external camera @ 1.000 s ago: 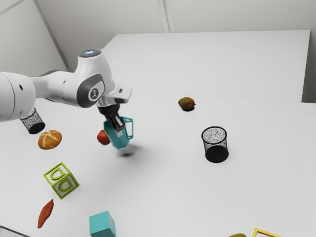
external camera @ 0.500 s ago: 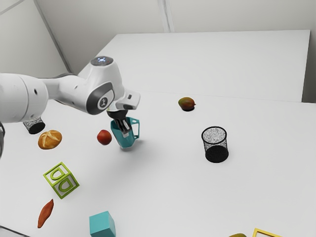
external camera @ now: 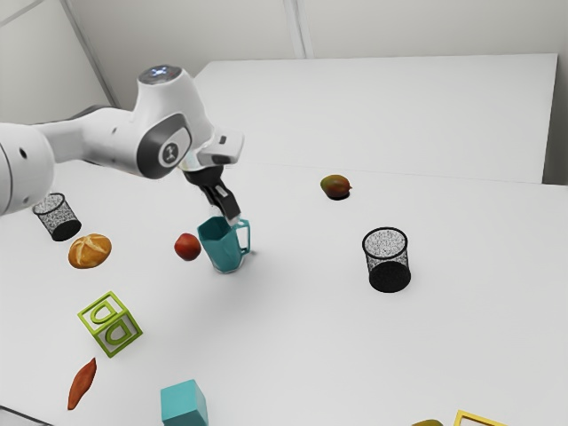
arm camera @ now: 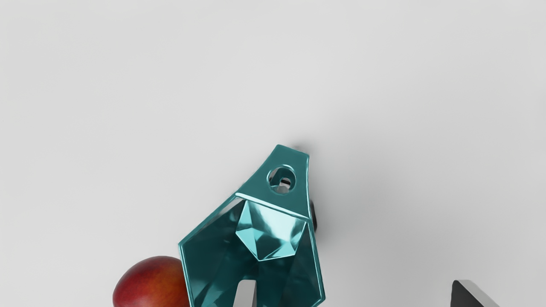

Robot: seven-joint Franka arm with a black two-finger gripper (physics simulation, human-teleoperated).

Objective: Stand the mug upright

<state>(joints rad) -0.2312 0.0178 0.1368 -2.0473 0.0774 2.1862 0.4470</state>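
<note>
1. Mug [external camera: 224, 247]: one, teal, upright on the table [external camera: 293, 355], beside one red fruit [external camera: 187, 247]. In the wrist view its near part is cut off; a dark piece [arm camera: 315, 217] behind it is mostly hidden, identity undetermined.
2. Claw [external camera: 226, 215]: open, fingers wide apart, gripping nothing. The mug lies below it; in the wrist view one fingertip overlaps the mug's mouth, the other is well outside the rim. Contact cannot be determined.
3. Mesh cups [external camera: 387, 262]: two.
4. One each: mango [external camera: 335, 185], bread roll [external camera: 90, 251], green letter block [external camera: 110, 324], reddish tapered item [external camera: 82, 384], teal block [external camera: 184, 404].
5. Cut off at the exterior view's bottom edge: one yellow frame [external camera: 479, 419], one yellowish item [external camera: 428, 423].
</note>
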